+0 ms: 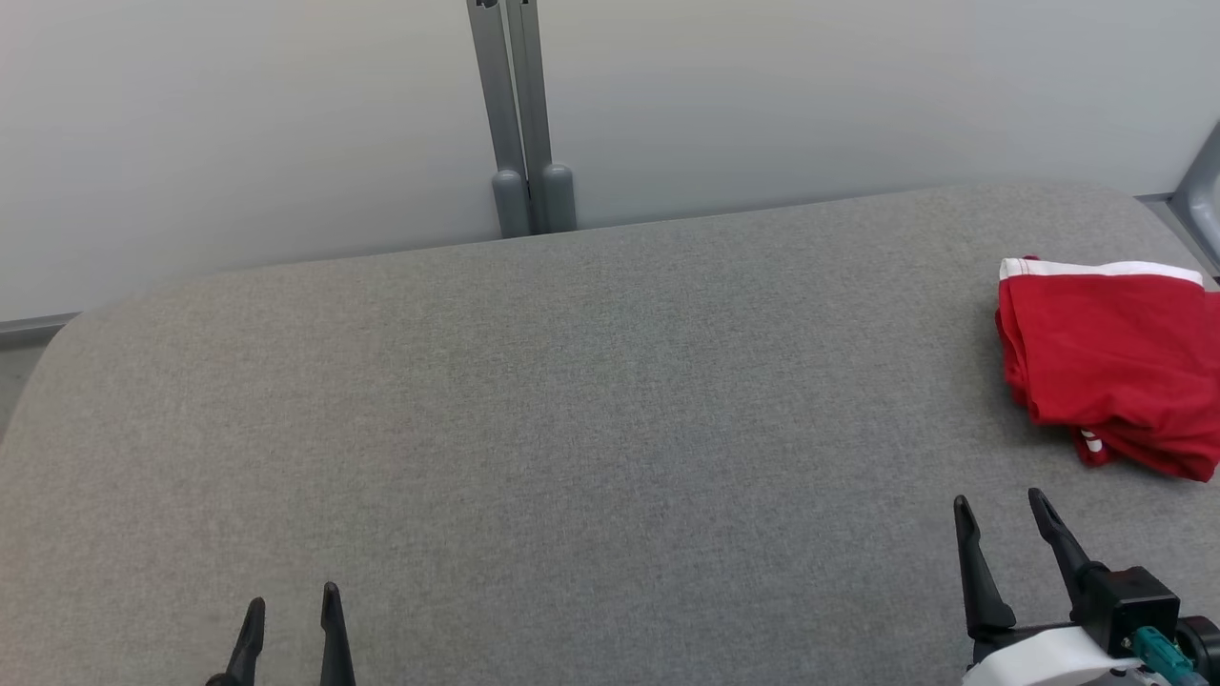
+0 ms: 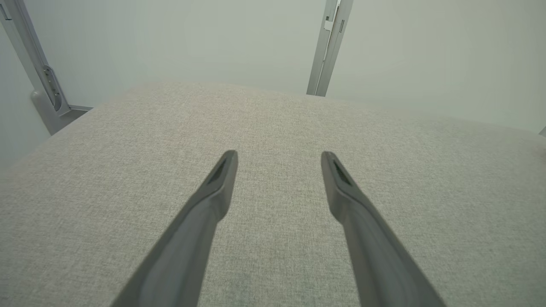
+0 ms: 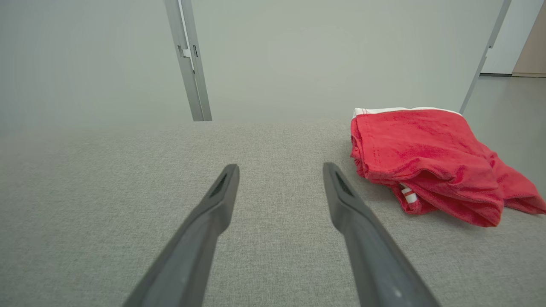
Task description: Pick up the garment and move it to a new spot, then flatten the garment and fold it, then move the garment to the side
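Observation:
A red garment (image 1: 1115,362) with a white band lies folded in layers at the right edge of the grey fabric table (image 1: 572,429). In the right wrist view the garment (image 3: 431,162) sits ahead and to the right of my fingers. My right gripper (image 1: 1001,510) stands open at the lower right, a little in front of the garment and apart from it, nothing between its fingers (image 3: 222,192). My left gripper (image 1: 291,610) is open at the lower left over bare table, far from the garment; its fingers (image 2: 222,179) hold nothing.
A grey metal post (image 1: 519,114) rises behind the table's far edge against a pale wall. Another grey frame piece (image 1: 1203,191) shows at the far right corner. A post and bracket (image 2: 42,76) stand beyond the table's left corner.

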